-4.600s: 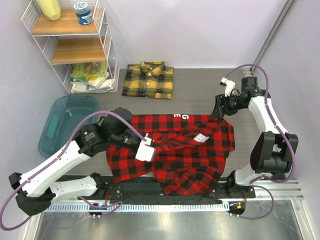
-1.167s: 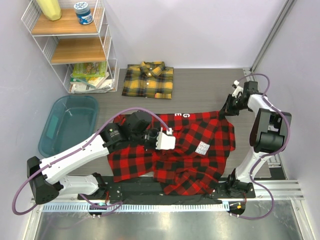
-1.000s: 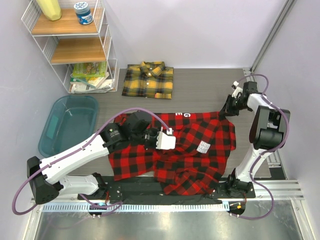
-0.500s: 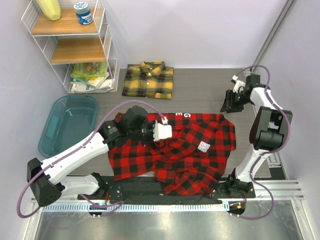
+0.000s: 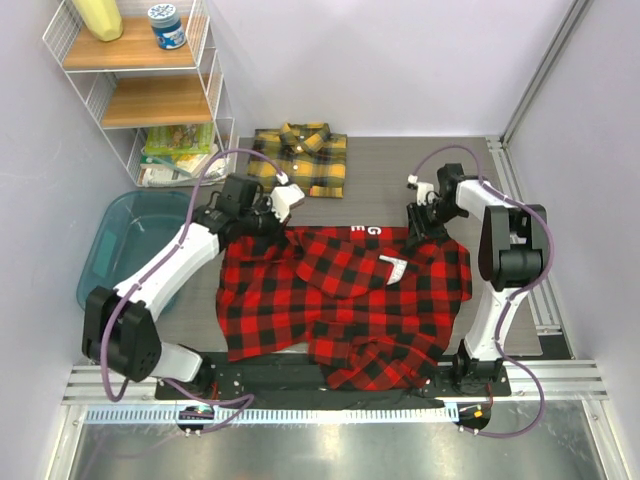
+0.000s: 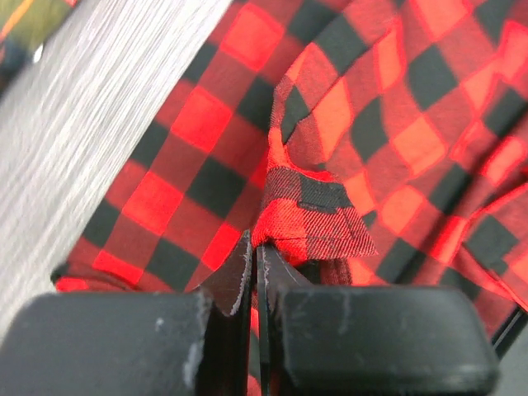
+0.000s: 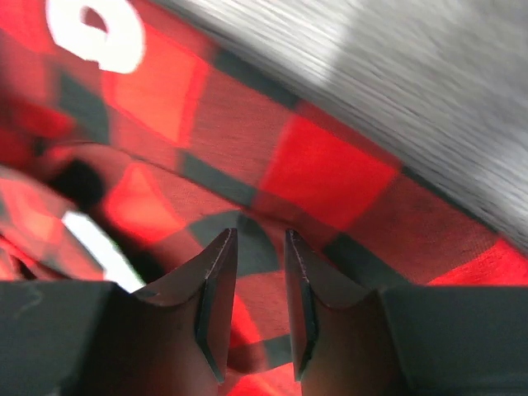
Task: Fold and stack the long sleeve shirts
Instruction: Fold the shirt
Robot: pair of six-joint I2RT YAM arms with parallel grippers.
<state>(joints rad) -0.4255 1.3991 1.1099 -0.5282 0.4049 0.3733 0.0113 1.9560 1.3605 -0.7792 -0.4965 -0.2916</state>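
Observation:
The red-and-black check shirt (image 5: 340, 300) lies spread and rumpled in the middle of the table, with white letters (image 5: 370, 231) at its back edge. The yellow-and-black shirt (image 5: 298, 160) lies folded at the back. My left gripper (image 5: 272, 215) is at the red shirt's back left corner, shut (image 6: 254, 247) on a folded edge of red cloth (image 6: 309, 210). My right gripper (image 5: 415, 225) is down on the shirt's back edge just right of the letters. Its jaws (image 7: 260, 239) stand slightly apart over red cloth (image 7: 330, 173), gripping nothing.
A teal bin (image 5: 135, 250) sits left of the shirt. A wire shelf (image 5: 150, 90) with books and jars stands at the back left. A white label (image 5: 393, 268) shows on the shirt. Bare grey table (image 5: 400, 170) lies behind the shirt.
My left gripper has moved from the shirt's middle to its back left corner, pulling cloth with it. My right gripper has moved down onto the shirt's back edge.

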